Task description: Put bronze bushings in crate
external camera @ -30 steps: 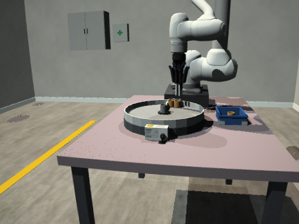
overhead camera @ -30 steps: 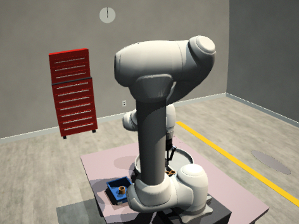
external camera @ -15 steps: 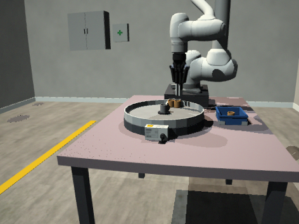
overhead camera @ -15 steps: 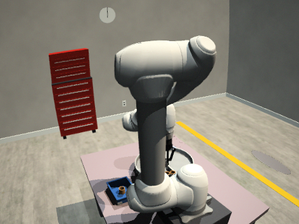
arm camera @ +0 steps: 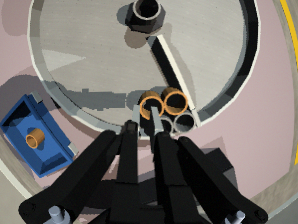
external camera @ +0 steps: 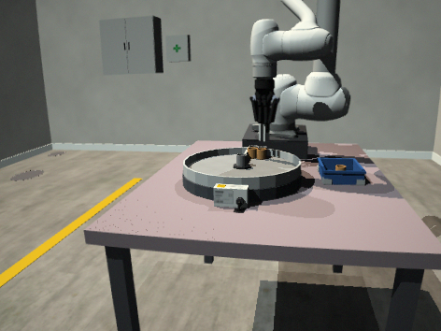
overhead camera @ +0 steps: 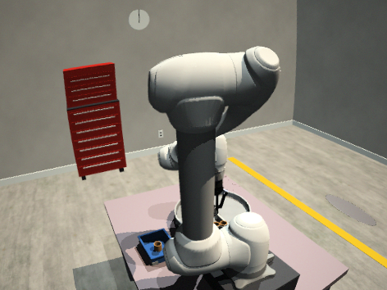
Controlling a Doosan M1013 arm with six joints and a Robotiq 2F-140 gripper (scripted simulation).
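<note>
The round grey turning table (external camera: pixel 241 170) stands on the pink table. Two bronze bushings (arm camera: pixel 152 104) (arm camera: pixel 176 102) stand side by side near its rim, with a silver-grey bushing (arm camera: pixel 184 121) touching them. They also show in the exterior view (external camera: pixel 257 151). A dark bushing (arm camera: pixel 147 11) stands near the middle. The blue crate (external camera: pixel 340 171) beside the turning table holds one bronze bushing (arm camera: pixel 35 139). My gripper (arm camera: pixel 144 115) (external camera: pixel 263 133) hangs above the bronze pair with its fingers partly open and nothing between them; it points straight down.
A grey control box (external camera: pixel 230 194) is fixed to the turning table's front. The robot base (external camera: pixel 276 137) stands behind the turning table. In the top view the arm hides most of the turning table; the crate (overhead camera: pixel 153 246) shows at its left.
</note>
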